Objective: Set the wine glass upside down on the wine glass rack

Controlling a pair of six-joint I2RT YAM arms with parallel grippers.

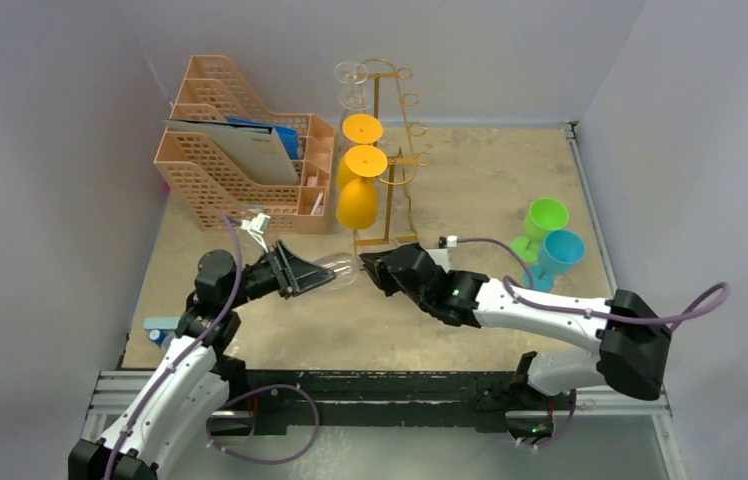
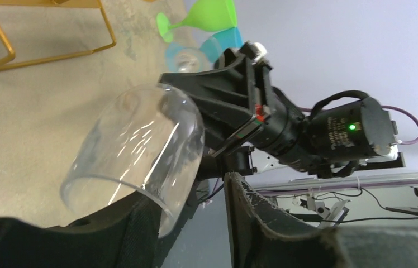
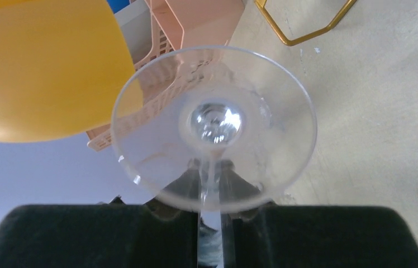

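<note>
The wine glass (image 1: 342, 268) — where is it shown? (first voice)

It is shown lifted off the table (image 1: 480, 180) and laid on its side between the two arms, just in front of the base of the wine glass rack (image 2: 44, 57). The bowl is pointed toward the left gripper (image 1: 322, 276) and the foot toward the right gripper (image 1: 371, 268). (second voice)

How is it gripped? (first voice)

The stem is clamped between the jaws of the right gripper, as is seen in the right wrist view, where the round foot is faced head-on. The left gripper's jaws are parted. The bowl's rim appears to be rested on one finger (image 2: 28, 245) and is not touched by the other. (second voice)

Why is it held so? (first voice)

A handover is judged to be the reason. With the stem taken by the right side, the glass can be turned bowl-down and its foot slid into a free ring hook. On the rack, orange glasses (image 1: 358, 205) are hung that way. (second voice)

And its look? (first voice)

It is made of clear, colourless material — a rounded bowl streaked with white glints, a slender stem, a flat circular foot. Whether it is glass or plastic cannot be told. (second voice)
</note>
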